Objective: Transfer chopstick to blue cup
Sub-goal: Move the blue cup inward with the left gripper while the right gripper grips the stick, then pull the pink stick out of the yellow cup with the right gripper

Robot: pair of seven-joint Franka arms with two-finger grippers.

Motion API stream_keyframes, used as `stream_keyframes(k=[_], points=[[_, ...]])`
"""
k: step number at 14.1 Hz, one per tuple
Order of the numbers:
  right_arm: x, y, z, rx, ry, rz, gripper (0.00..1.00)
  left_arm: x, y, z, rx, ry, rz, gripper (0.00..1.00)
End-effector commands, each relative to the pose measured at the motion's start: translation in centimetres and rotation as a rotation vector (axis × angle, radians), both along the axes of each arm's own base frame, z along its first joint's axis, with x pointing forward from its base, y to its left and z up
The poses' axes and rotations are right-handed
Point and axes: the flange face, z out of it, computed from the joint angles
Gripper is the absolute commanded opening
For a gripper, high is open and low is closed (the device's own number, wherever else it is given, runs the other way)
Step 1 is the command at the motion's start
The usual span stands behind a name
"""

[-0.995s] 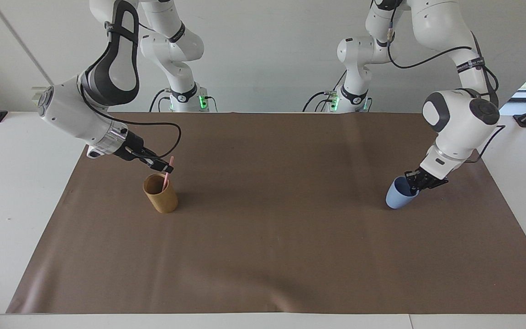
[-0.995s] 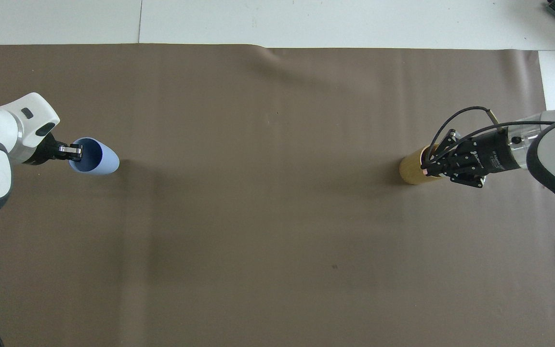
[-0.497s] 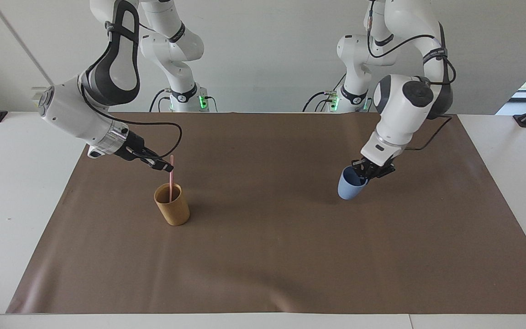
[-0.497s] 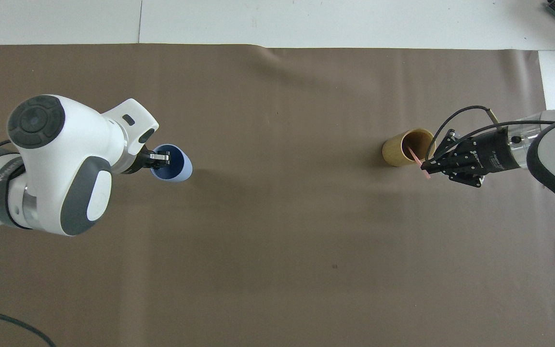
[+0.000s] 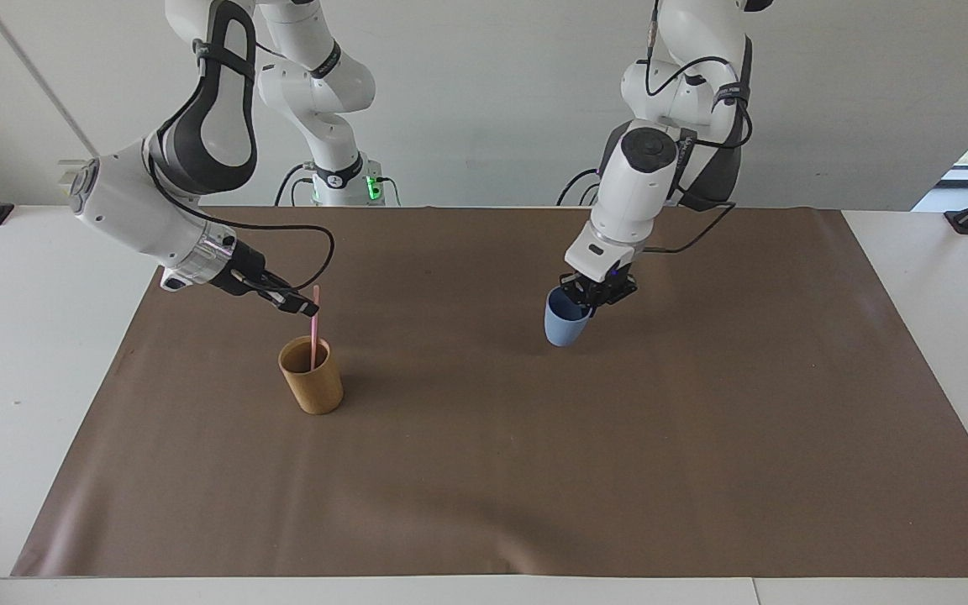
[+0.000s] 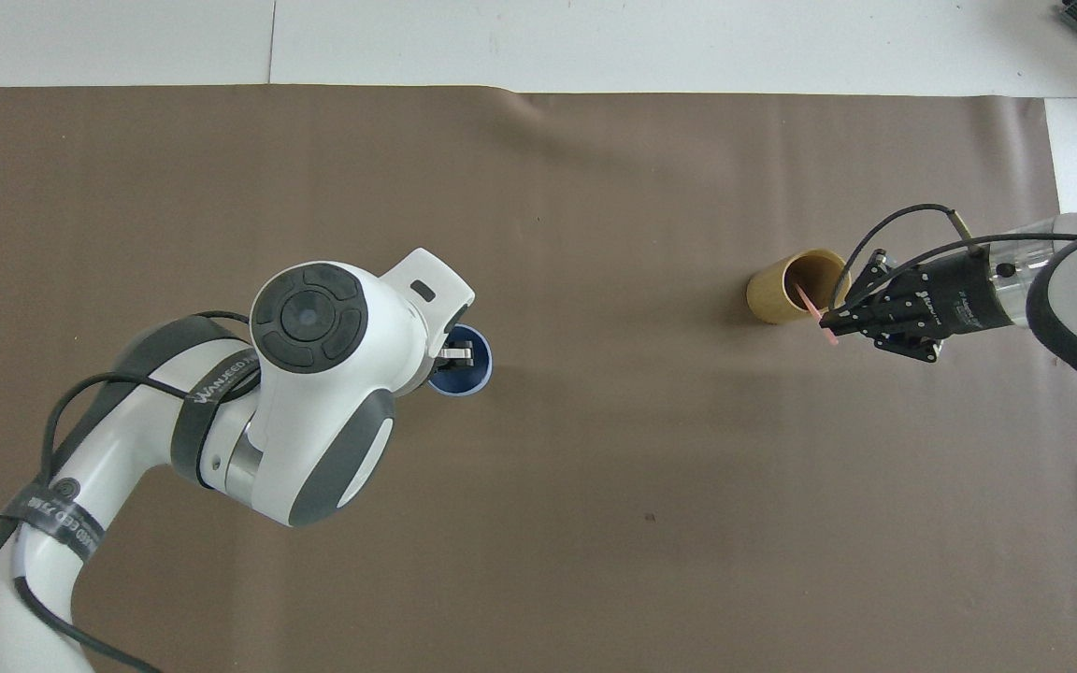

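Observation:
My right gripper [image 5: 307, 308] is shut on the top of the pale pink chopstick [image 5: 313, 334]. The stick stands nearly upright with its lower end inside the tan cup [image 5: 313, 389], toward the right arm's end of the mat. In the overhead view the right gripper [image 6: 828, 325] holds the chopstick [image 6: 808, 301] beside the tan cup [image 6: 775, 297]. My left gripper [image 5: 589, 294] is shut on the rim of the light-blue cup [image 5: 564, 324] near the middle of the mat. The overhead view shows the left gripper [image 6: 456, 353] on the blue cup [image 6: 471, 379], partly under the arm. Whether the cup touches the mat I cannot tell.
A brown mat [image 5: 484, 470] covers most of the white table [image 5: 22, 336]. The left arm's big wrist and elbow [image 6: 314, 402] hang over the mat toward the robots. Black camera stands sit at the table's corners near the robots.
My left arm has carried the blue cup from the left arm's end of the mat to its middle. My right gripper has closed on the chopstick.

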Motion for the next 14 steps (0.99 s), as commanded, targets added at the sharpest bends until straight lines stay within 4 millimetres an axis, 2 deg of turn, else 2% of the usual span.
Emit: stream_keyframes(k=[1, 3, 4, 6, 8, 11, 14], points=[[1.0, -0.5, 1.8, 0.022, -0.023, -0.031, 0.0, -0.5, -2.6, 1.2, -0.001, -0.031, 0.031, 0.0], [1.1, -0.6, 2.6, 0.023, -0.034, -0.034, 0.0, -1.0, -5.7, -0.5, 0.015, -0.012, 0.041, 0.0], [1.1, -0.6, 3.4, 0.026, -0.044, -0.033, 0.0, -0.8, -6.5, -0.6, 0.007, -0.021, 0.046, 0.0], [1.2, -0.8, 5.8, 0.045, -0.03, -0.036, 0.0, -0.7, -7.3, -0.2, -0.009, -0.029, 0.043, 0.0], [0.9, -0.4, 8.7, 0.09, -0.006, -0.036, 0.0, -1.7, -9.0, -1.4, 0.0, -0.017, 0.016, 0.0], [-0.3, -0.2, 12.9, 0.102, 0.007, -0.042, 0.0, -1.5, -9.5, -1.9, -0.017, -0.033, 0.012, 0.0], [-2.7, 0.7, 17.4, 0.154, 0.012, -0.049, 0.0, -1.9, -9.9, -3.0, -0.007, -0.023, 0.001, 0.0]])
